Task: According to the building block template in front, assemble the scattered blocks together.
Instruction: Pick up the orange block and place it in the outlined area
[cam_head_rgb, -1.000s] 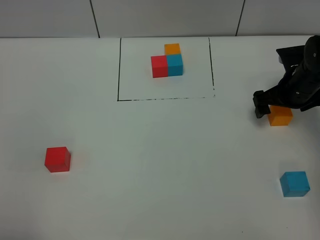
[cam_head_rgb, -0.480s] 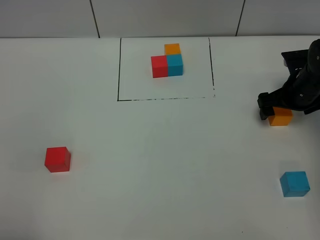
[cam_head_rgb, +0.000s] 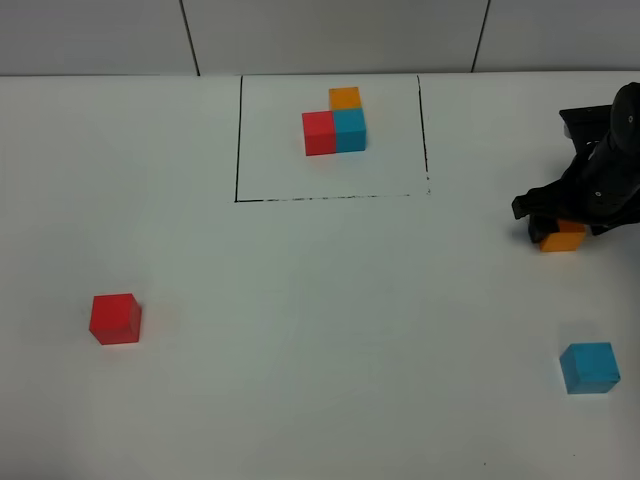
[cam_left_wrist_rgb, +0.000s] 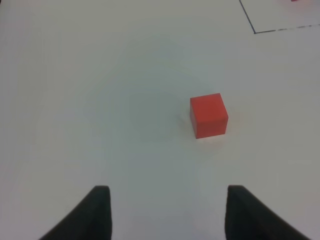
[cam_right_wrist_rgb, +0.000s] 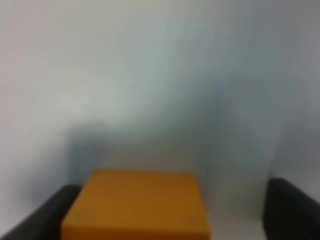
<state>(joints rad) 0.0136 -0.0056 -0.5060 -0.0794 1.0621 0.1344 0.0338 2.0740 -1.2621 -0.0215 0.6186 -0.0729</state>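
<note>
Blue cube (cam_head_rgb: 589, 367) only overhead

Brightly, evenly lit from above, leaving the white tabletop (cam_head_rgb: 300, 380) a flat pale grey. Crisp in the exterior high view, with faint soft shadows hugging the red block (cam_head_rgb: 115, 318) and the blue block (cam_head_rgb: 589, 367), darker under the right end effector (cam_head_rgb: 556, 226). Slightly soft in the left wrist view, fingers (cam_left_wrist_rgb: 97, 215) of the left end effector (cam_left_wrist_rgb: 165, 215) dark and out of focus. Heavily blurred in the right wrist view, orange block (cam_right_wrist_rgb: 135, 205) smeared at its edges, broad grey shadow behind it.
</note>
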